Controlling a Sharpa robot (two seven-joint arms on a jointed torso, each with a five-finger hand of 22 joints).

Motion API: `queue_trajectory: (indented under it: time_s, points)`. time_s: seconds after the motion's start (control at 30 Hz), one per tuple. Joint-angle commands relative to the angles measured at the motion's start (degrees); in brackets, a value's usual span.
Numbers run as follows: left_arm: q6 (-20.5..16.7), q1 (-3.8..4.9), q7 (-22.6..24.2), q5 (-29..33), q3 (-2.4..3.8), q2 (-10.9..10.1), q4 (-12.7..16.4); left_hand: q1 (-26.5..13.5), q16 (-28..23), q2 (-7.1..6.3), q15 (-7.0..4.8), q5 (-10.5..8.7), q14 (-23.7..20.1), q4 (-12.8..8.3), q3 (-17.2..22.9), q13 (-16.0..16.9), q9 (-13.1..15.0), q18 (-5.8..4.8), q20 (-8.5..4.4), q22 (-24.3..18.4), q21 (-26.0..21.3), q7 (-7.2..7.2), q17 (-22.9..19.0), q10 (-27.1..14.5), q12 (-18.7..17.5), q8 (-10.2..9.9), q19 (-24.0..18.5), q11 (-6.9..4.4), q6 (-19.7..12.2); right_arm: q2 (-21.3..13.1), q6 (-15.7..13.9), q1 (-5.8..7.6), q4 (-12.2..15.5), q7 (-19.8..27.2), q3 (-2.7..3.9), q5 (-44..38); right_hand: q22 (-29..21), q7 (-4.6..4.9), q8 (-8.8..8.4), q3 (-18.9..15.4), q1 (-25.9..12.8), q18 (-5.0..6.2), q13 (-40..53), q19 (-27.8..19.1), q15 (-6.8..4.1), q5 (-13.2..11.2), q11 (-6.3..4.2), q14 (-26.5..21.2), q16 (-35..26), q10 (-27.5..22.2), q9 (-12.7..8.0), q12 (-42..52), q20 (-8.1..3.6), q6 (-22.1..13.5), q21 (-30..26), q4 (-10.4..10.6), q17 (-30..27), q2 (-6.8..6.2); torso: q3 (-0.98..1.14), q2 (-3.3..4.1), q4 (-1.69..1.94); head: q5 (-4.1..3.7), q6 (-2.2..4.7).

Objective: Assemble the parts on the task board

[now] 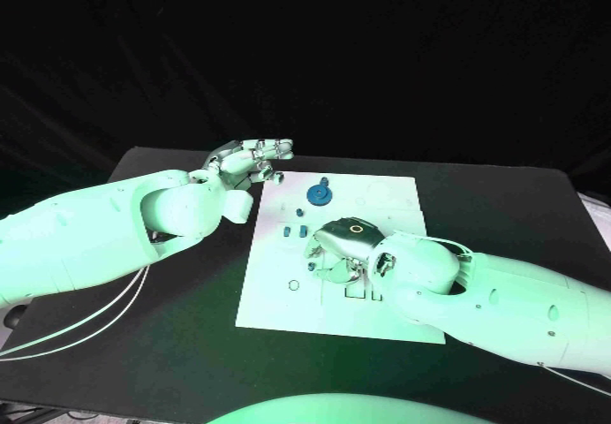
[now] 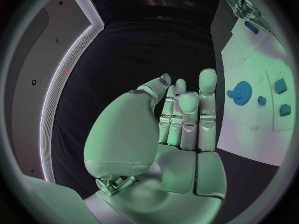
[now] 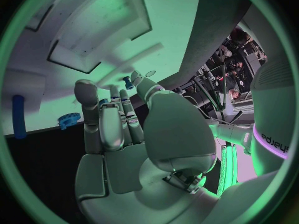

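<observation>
The white task board lies mid-table. A blue gear sits near its far edge, with several small blue parts just nearer on its left side. My right hand is over the board's middle; its fingers are part open above a small blue peg on the board, and the peg also shows under those fingers from the left wrist. My left hand hovers off the board's far-left corner with fingers stretched out and nothing in it. The left wrist view shows the gear beyond that hand.
The board has cut-out slots near its front, partly under my right arm. In the right wrist view the gear and a long blue bar lie on the board. Bare black table surrounds the board.
</observation>
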Motion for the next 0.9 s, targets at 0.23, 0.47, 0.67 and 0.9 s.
queue_trajectory:
  time_s: [0.23, 0.47, 0.67, 0.9]
  points:
    - [0.96, 0.02, 0.04, -0.3, -0.04, 0.07, -0.22, -0.76, -0.31, 0.1, -0.11, -0.32, -0.37, 0.02, -0.53, 0.12, -0.03, 0.69, 0.04, -0.14, -0.4, -0.06, -0.08, -0.48, 0.44, 0.37, -0.17, -0.01, -0.57, -6.3, -7.56, 0.5, 5.63, 0.2, 0.93, 2.18, -0.12, -0.62, 0.55, -1.38, 1.6, -0.17, 0.28, -0.01, 0.08, 1.1, -0.98, 1.76, -0.22, 2.07, 0.31, 2.8, 0.09, 1.17, -0.33, 0.27, -0.35, 0.58, -0.07, -0.06, -0.11, -0.54, 0.56]
    - [1.14, 0.01, -0.1, -0.3, -0.06, 0.09, -0.22, -0.62, -0.31, 0.18, -0.13, -0.32, -0.38, -0.04, -0.56, 0.15, -0.02, 0.7, 0.04, -0.18, -0.45, -0.1, -0.13, -0.54, 0.54, 0.42, -0.15, -0.05, -0.59, -12.72, -4.5, 3.81, 7.72, -0.9, 1.63, 4.93, -1.26, -1.37, 0.09, -2.57, 1.93, -0.02, -0.05, -0.77, 0.02, 1.21, -1.21, 1.54, -0.77, 0.66, 0.08, 2.87, -0.08, 0.26, -1.14, 0.42, -1.17, -0.09, -0.13, -0.09, -0.22, -1.39, 1.13]
    - [1.24, 0.01, -0.19, -0.3, -0.07, 0.12, -0.26, -0.54, -0.31, 0.22, -0.14, -0.31, -0.38, -0.08, -0.57, 0.17, -0.02, 0.7, 0.04, -0.18, -0.45, -0.11, -0.14, -0.57, 0.58, 0.43, -0.13, -0.06, -0.6, -15.32, 0.11, 5.47, 6.7, -2.27, 1.76, 3.67, -2.48, -2.12, 0.08, -4.61, 3.07, 0.15, -0.06, -1.58, 0.13, 1.18, -1.1, 1.2, -1.48, -2.38, 0.0, 2.61, 0.0, -0.86, -2.12, 0.65, -2.17, -0.44, -0.04, -0.03, -0.12, -1.85, 1.55]
    - [1.39, -0.07, -0.02, -0.3, -0.08, 0.2, -0.29, -0.46, -0.29, 0.27, -0.15, -0.3, -0.37, -0.12, -0.58, 0.19, -0.02, 0.71, 0.04, -0.2, -0.45, -0.12, -0.11, -0.61, 0.64, 0.46, -0.1, -0.07, -0.61, -15.17, 3.3, 5.77, 5.02, -2.91, 1.76, 1.48, -2.63, -2.43, 0.26, -5.1, 4.2, 0.18, 0.01, -1.62, 0.03, 1.18, -1.28, 1.28, -1.44, -3.11, 0.11, 2.99, -0.14, -0.53, -2.27, 0.65, -2.2, 0.08, -0.03, 0.0, 0.01, -2.38, 1.79]
